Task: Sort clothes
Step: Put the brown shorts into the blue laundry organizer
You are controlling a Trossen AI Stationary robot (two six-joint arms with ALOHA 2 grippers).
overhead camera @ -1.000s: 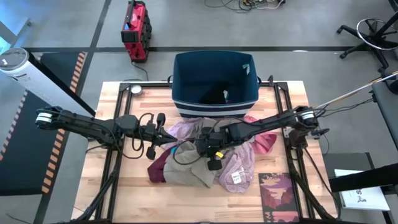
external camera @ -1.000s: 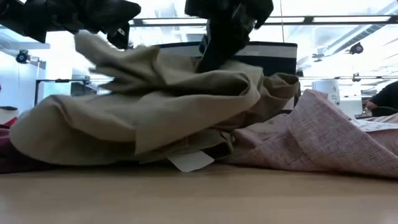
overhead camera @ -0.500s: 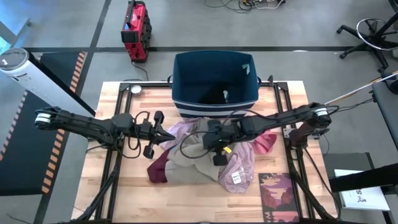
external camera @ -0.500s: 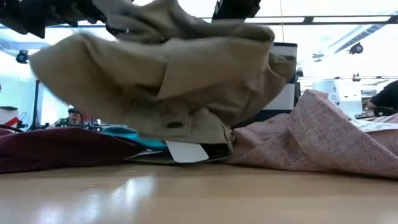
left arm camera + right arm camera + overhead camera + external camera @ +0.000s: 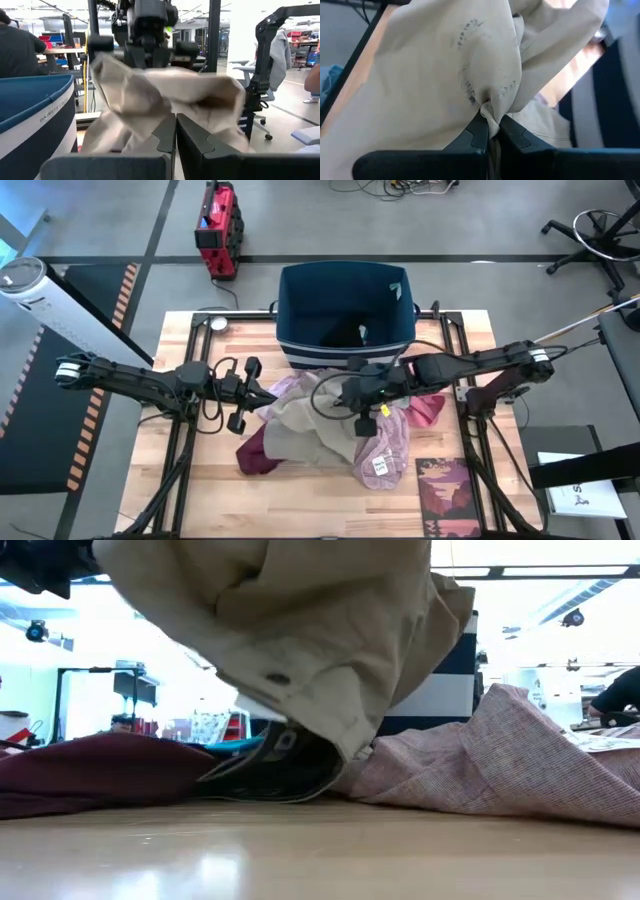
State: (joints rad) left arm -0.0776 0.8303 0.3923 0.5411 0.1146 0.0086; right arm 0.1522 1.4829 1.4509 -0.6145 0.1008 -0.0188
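Note:
A tan garment (image 5: 300, 420) hangs from my right gripper above the pile of clothes. My right gripper (image 5: 491, 125) is shut on a bunch of it, and in the high view that gripper (image 5: 347, 390) hovers just in front of the bin. My left gripper (image 5: 175, 122), at the pile's left side (image 5: 265, 393), is shut and empty. Below lie a maroon garment (image 5: 90, 770), a teal one (image 5: 240, 745) and a mauve-pink one (image 5: 390, 442) with a white tag. A coral pink piece (image 5: 427, 408) lies at the right. My left gripper is shut on nothing, coming level from the table's left. The cloth hangs slack from the other gripper. My right gripper pinches a gathered fold of several layers (image 5: 490, 107) between its two fingertips, slanting down from the right. The garment hangs below the fingers, its lower hem (image 5: 330, 730) just above the pile.
The dark blue bin (image 5: 345, 315) with a white stripe stands at the table's far edge, right behind the pile. A dark red booklet (image 5: 447, 490) lies near the front right corner. A person (image 5: 20, 50) sits beyond the table.
My right gripper has risen and drawn back toward the table's right, taking the tan garment up with it. The garment's lower part has lifted off the pile, uncovering the teal garment beneath. My left gripper has stayed where it was.

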